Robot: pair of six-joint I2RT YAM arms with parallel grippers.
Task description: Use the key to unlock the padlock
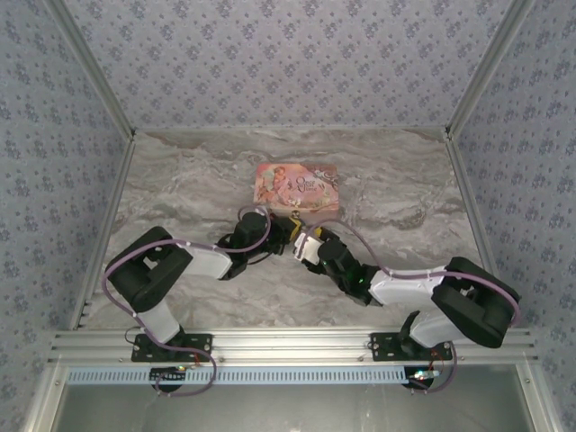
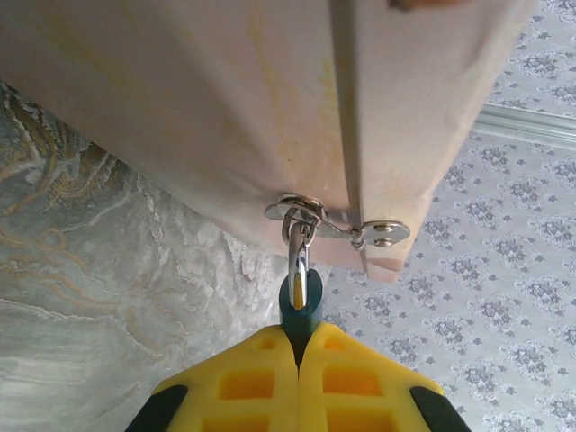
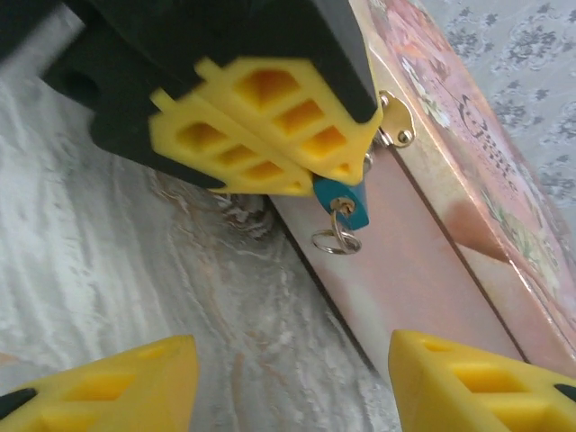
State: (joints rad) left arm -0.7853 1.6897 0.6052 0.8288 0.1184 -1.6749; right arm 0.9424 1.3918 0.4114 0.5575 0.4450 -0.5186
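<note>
Left wrist: L jaws clamped on padlock (image 2: 300,306); R jaws half-spread, empty.

This is a robot test cell, most likely in a lab rather than a home. A marble-patterned tabletop (image 1: 180,180) is boxed in by aluminium framing (image 1: 288,342). Wall panels (image 1: 288,54) papered in a small grey floral print close it on three sides. The left arm (image 1: 148,274) and the right arm (image 1: 468,301), both black and white, are bolted to the front rail. Purple cables (image 1: 409,271) loop along them.
</note>
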